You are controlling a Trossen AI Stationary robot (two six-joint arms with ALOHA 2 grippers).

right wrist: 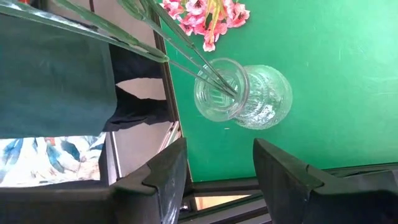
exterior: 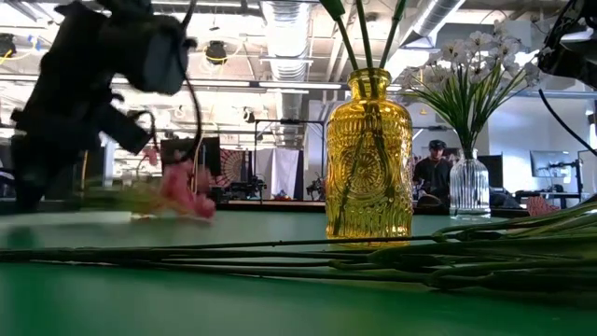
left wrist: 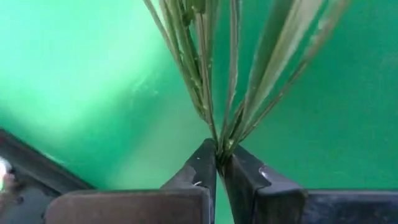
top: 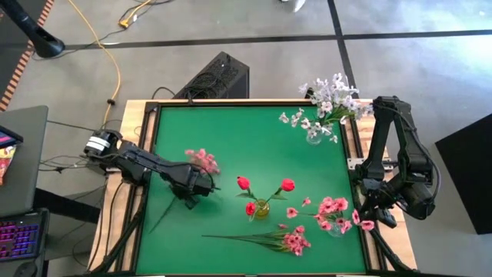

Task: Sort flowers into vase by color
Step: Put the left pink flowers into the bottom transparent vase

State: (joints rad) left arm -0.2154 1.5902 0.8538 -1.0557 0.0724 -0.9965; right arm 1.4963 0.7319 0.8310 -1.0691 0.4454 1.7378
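Observation:
My left gripper (top: 190, 197) (left wrist: 219, 163) is shut on a pink spray (top: 201, 160) left of the table's middle; its blossoms (exterior: 187, 193) show low over the table in the low view. A yellow vase (top: 261, 208) (exterior: 368, 154) at the middle holds red buds (top: 287, 185). A clear vase (top: 314, 137) at the far right holds white flowers (top: 330, 96). Another clear vase (top: 336, 228) (right wrist: 242, 96) near the right edge holds pink flowers (right wrist: 208, 15). A second pink spray (top: 294, 242) lies flat near the near edge. My right gripper (top: 372, 212) (right wrist: 217, 152) waits open at the right edge, beside that vase. My left gripper pinches the pink spray's bundle of green stems (left wrist: 217, 140) between its two fingers, at their tips, partway down from the blossoms. The stems and leaves fan out beyond the fingers. The spray lies about level; whether any part rests on the table I cannot tell.
The table has a black frame (top: 138, 154). The lying spray's long stems (exterior: 280, 250) stretch across the near part of the table in front of the yellow vase. Bare green surface (top: 231, 127) lies in the far left half. A person sits in the room beyond (exterior: 431, 173).

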